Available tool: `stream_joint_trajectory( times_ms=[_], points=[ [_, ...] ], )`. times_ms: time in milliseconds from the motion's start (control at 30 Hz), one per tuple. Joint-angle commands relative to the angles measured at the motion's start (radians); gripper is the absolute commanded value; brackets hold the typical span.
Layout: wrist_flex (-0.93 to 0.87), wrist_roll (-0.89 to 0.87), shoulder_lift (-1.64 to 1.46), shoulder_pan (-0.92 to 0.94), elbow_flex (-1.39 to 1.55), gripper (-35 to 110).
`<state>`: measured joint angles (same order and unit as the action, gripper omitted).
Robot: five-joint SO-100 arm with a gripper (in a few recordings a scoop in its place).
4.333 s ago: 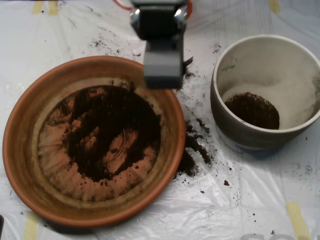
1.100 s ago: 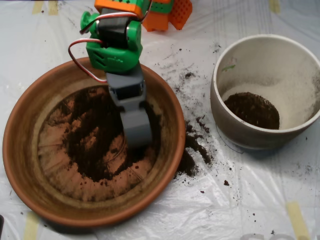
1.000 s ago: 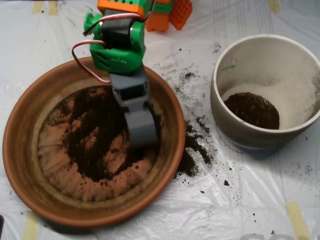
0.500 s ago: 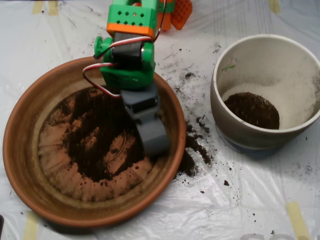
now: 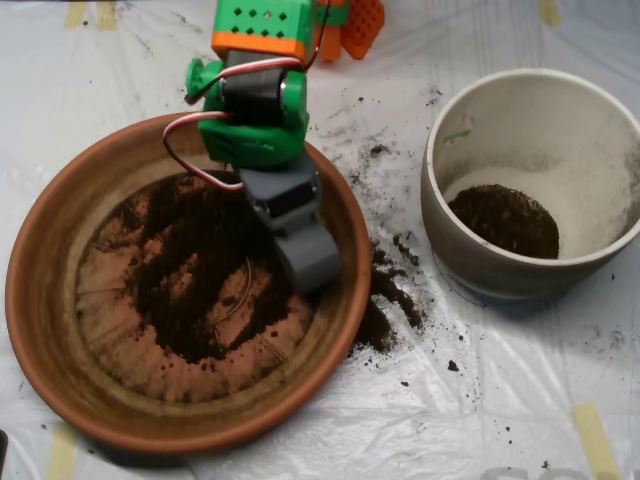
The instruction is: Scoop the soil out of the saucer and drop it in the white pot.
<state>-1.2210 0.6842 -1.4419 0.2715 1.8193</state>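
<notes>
Partly done — some soil [image 5: 205,265] already lies in the pot [image 5: 455,245] at right, most remains in the saucer [image 5: 40,330] at left, where the hand [image 5: 308,262] sits low at the right inner wall.

I am counting one saucer [image 5: 40,300], the terracotta one, and one white pot [image 5: 455,235] to its right. I am seeing one arm [image 5: 258,95] reaching in from the top, with one grey gripper. I am making out three gatherings of soil: one broad patch of soil [image 5: 205,265] on the saucer's base, one smaller mound [image 5: 503,220] at the bottom of the white pot, and one trail of spilled clumps [image 5: 392,290] on the plastic sheet [image 5: 480,400] between the two vessels, with fine crumbs around it too many to count. I am also counting five yellowish tape strips [image 5: 594,440] showing at the sheet's edges.
</notes>
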Motion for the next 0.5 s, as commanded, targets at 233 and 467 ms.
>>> stream_joint_trajectory(
  times_ms=[233,467],
  points=[
    [-0.006,0.080,-0.107,0.063,0.071,16],
    [-0.002,0.009,-0.138,0.069,0.044,0]
  ],
)
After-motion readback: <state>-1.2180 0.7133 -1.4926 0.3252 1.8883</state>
